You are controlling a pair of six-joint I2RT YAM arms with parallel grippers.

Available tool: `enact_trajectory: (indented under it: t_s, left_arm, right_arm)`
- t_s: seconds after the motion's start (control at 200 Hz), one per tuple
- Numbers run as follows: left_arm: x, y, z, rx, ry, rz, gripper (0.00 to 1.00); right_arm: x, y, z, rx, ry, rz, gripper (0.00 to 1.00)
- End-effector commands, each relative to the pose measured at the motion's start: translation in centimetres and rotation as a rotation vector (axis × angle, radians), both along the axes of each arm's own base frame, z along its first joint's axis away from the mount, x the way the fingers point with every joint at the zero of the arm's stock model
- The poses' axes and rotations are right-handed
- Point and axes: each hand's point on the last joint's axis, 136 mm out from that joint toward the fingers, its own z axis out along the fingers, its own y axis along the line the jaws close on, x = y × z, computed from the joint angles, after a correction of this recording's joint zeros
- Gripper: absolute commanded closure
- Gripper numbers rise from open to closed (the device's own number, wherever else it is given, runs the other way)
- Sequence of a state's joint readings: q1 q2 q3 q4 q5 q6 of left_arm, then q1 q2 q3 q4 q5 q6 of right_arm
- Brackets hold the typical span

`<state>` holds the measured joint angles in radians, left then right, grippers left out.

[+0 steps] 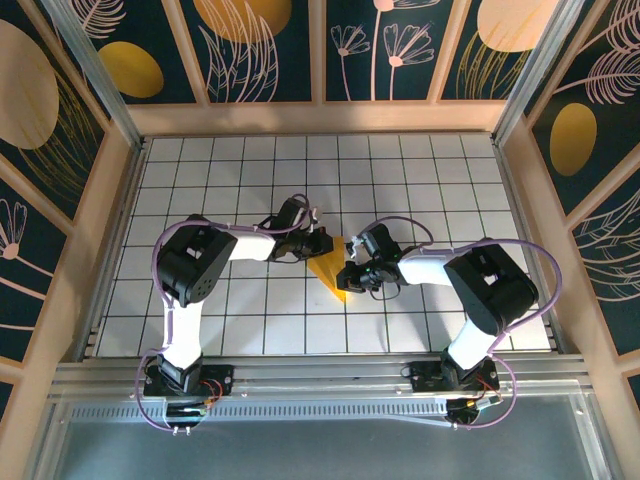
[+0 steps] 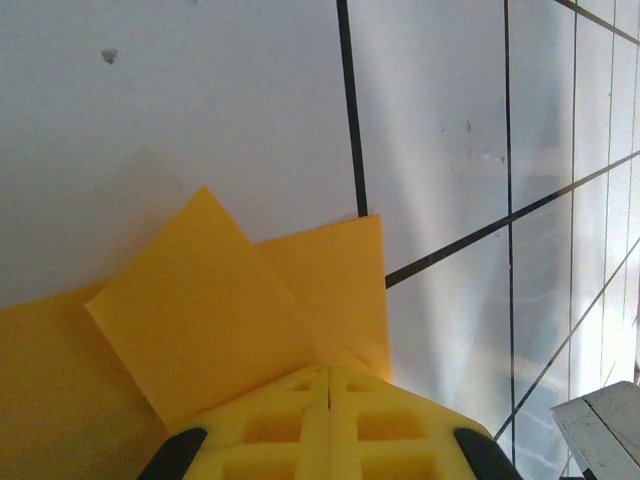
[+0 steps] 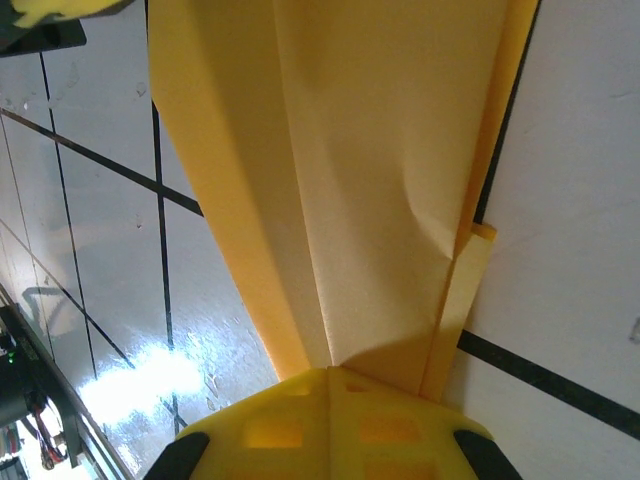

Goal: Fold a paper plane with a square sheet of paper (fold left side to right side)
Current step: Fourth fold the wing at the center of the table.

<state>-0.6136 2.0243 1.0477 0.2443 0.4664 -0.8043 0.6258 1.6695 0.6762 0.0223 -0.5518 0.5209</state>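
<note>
The sheet of paper (image 1: 329, 270) is orange-yellow and folded into a pointed wedge. It lies near the middle of the white worktop (image 1: 210, 190). Its sharp tip points toward the near edge and its wide end toward the far edge. In the left wrist view, one flap (image 2: 190, 300) is folded over it at a slant. In the right wrist view, long straight folds (image 3: 300, 200) run along it, with a small crumple near one side.

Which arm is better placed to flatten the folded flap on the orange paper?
Probably left: the left gripper, shut, sits right at the flap of the paper plane; the right gripper rests at its narrow end.
</note>
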Motion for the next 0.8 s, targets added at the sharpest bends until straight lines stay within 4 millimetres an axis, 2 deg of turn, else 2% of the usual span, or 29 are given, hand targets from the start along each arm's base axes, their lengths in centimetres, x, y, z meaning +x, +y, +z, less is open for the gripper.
enact_trajectory:
  t_s: [0.0, 0.085, 0.225, 0.35, 0.395, 0.505, 0.796]
  left_arm:
    - [-1.2, 2.0, -3.1, 0.095, 0.075, 0.050, 1.00]
    - [-1.4, 2.4, -3.5, 0.111, 0.082, 0.060, 1.00]
    - [-1.8, 2.6, -3.7, 0.104, 0.098, 0.071, 1.00]
    - [-1.6, 2.4, -2.9, 0.085, 0.088, 0.080, 1.00]
    - [-2.3, 2.9, -3.5, 0.096, 0.107, 0.081, 1.00]
    - [-2.4, 2.8, -3.3, 0.082, 0.109, 0.079, 1.00]
    - [-2.5, 2.7, -3.6, 0.081, 0.116, 0.073, 1.00]
  right_arm:
    - [-4.2, -4.1, -4.3, -0.217, 0.156, 0.011, 1.00]
    - [-3.0, -2.5, -2.3, -0.138, 0.110, 0.020, 1.00]
    - [-0.8, 0.3, 2.6, 0.026, 0.024, 0.027, 1.00]
    - [0.3, 1.3, 6.4, 0.147, -0.034, 0.016, 1.00]
    - [0.6, 1.3, 7.1, 0.177, -0.048, 0.008, 1.00]
    - [1.4, 1.4, 7.1, 0.200, -0.062, -0.020, 1.00]
    - [3.6, 3.0, 5.1, 0.185, -0.060, -0.035, 1.00]
